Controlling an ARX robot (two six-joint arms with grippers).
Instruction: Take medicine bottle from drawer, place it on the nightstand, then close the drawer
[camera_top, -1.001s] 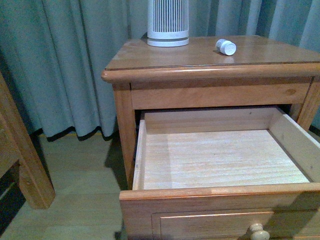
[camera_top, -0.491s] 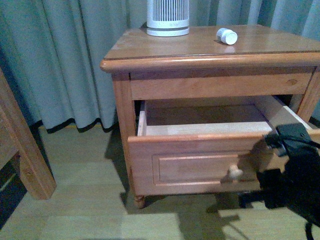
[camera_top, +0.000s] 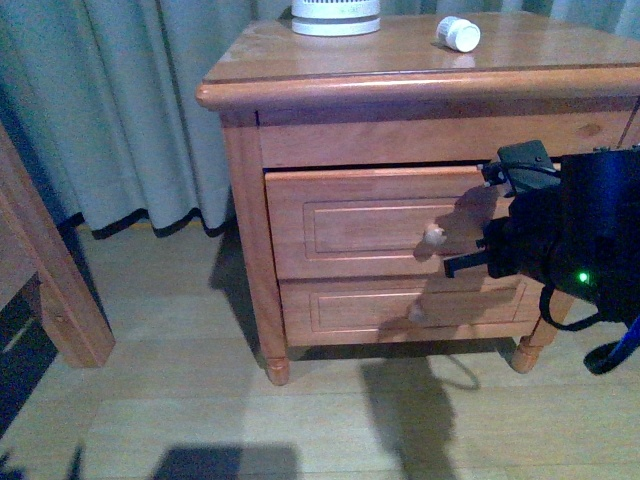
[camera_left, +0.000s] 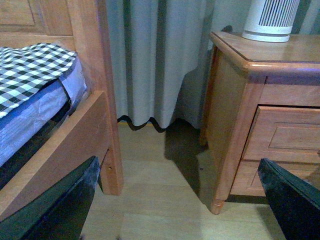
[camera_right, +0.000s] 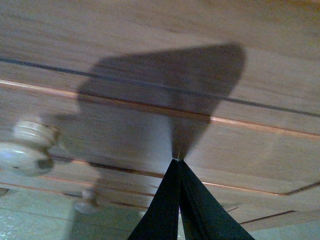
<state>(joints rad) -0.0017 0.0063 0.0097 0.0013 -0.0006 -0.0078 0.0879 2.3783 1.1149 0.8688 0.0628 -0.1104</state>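
The small white medicine bottle lies on its side on the glossy top of the nightstand. The upper drawer sits flush in the cabinet, its pale round knob facing out. My right gripper is shut and empty, its tips against the drawer front to the right of the knob. In the right wrist view the shut fingertips touch the drawer panel, with the knob off to one side. My left gripper is open and empty, low over the floor between bed and nightstand.
A white ribbed appliance stands at the back of the nightstand top. The lower drawer is shut. A wooden bed frame with a checked mattress stands to the left. Grey curtains hang behind.
The upper drawer has gone from fully open to shut. My right arm has come into view and moved in against the drawer front. The bottle has stayed on top.
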